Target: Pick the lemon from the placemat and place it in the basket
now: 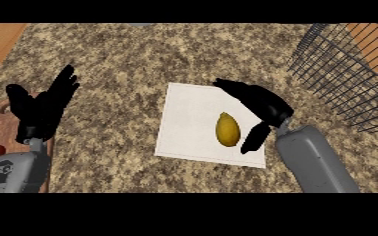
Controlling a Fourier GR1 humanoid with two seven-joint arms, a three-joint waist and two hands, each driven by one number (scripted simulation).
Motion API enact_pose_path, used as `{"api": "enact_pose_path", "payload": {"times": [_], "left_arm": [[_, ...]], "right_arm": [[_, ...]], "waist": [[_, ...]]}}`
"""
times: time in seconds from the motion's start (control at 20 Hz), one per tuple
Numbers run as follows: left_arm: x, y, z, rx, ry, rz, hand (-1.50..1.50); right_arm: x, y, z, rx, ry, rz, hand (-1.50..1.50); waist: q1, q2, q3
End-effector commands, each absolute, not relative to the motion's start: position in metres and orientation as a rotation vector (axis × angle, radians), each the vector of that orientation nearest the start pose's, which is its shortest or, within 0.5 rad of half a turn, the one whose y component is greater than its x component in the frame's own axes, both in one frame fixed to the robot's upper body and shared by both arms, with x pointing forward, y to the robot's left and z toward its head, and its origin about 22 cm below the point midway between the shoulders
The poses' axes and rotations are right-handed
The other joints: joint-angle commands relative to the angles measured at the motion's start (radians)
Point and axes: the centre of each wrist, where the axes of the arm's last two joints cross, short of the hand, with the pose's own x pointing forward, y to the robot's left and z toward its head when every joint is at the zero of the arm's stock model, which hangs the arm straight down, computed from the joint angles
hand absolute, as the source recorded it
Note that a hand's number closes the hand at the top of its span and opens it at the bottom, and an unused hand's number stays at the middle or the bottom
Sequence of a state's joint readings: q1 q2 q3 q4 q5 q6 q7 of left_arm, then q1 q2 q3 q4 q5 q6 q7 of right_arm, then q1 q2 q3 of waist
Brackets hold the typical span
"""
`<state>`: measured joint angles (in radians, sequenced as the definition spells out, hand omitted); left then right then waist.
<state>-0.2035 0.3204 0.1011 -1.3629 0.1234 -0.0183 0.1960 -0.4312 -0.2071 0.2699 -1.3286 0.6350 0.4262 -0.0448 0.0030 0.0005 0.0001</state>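
The lemon (227, 129) is lying just right of the frame's centre on the white placemat (188, 120), between the right hand's (260, 105) spread fingers (229, 87) and thumb, not yet gripped. It is probably light, stiff and waxy-smooth, so gripping across its oval middle suits best. The wire basket (332, 75) is standing at upper right on the speckled stone counter (148, 55). The left hand (40, 107) is resting open at the left edge.

Kitchen counter (148, 55), speckled granite-look top. White placemat (192, 120) at centre w/ lemon (227, 129) on it; wire basket (336, 75) to placemat's right, wood edge far left.
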Motion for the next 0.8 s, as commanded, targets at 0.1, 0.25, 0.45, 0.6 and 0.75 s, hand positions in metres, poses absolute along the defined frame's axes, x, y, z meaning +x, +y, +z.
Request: {"api": "enact_pose_path", "payload": {"times": [0.1, 0.25, 0.45, 0.6, 0.75], "left_arm": [[0.307, 0.313, 0.039, 0.200, -1.388, -0.055, 0.00], [0.297, 0.316, 0.042, 0.195, -1.384, -0.077, 0.00], [0.301, 0.312, 0.049, 0.189, -1.387, -0.055, 0.00], [0.290, 0.321, 0.054, 0.188, -1.390, -0.078, 0.00], [0.295, 0.328, 0.047, 0.183, -1.390, -0.059, 0.00]], "right_arm": [[0.317, -0.193, 0.055, -0.151, -1.461, 1.343, -1.50], [0.342, -0.176, 0.054, -0.087, -1.486, 1.326, -1.50], [0.318, -0.200, 0.054, -0.067, -1.477, 1.361, -1.50], [0.322, -0.168, 0.049, -0.072, -1.482, 1.356, -1.50], [0.322, -0.179, 0.038, -0.167, -1.461, 1.386, -1.50]], "waist": [[-0.006, -0.001, 0.000], [0.001, 0.000, 0.000], [-0.003, -0.001, 0.000], [0.001, -0.001, 0.000], [-0.001, 0.000, 0.000]]}}
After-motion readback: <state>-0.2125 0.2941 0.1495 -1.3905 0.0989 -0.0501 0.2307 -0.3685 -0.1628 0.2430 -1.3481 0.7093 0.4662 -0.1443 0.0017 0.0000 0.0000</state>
